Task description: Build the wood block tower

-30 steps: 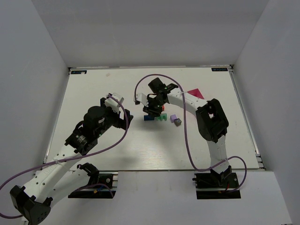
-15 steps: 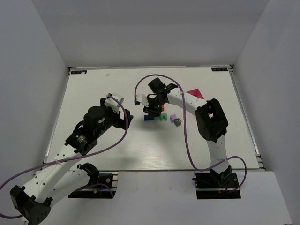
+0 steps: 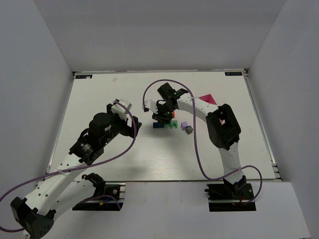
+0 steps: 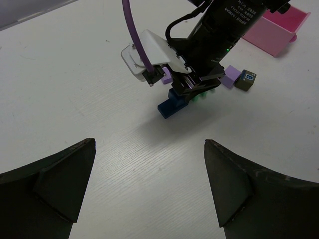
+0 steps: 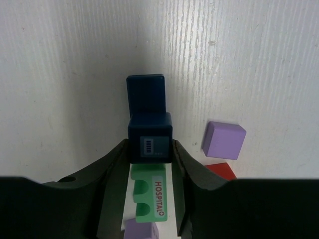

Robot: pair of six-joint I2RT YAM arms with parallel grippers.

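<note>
With the right arm's elbow [image 3: 223, 127] edged slightly leftward, the wood block tower [image 3: 158, 125], a low cluster of blue, green, purple and red painted cubes in the middle of the white bench [image 3: 99, 99], sits beneath the right claw [image 5: 150, 149], which clamps its dark-blue cube [image 5: 150, 137]; the left claw [image 4: 148, 149] gapes wide.

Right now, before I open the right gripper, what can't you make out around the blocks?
Whether the blue block in the right gripper touches the other blue block: right wrist view looks straight down; the gripper covers it elsewhere.
Red block: right wrist view, mostly behind a finger.
Print on the grey block: left wrist view, too small.
</note>
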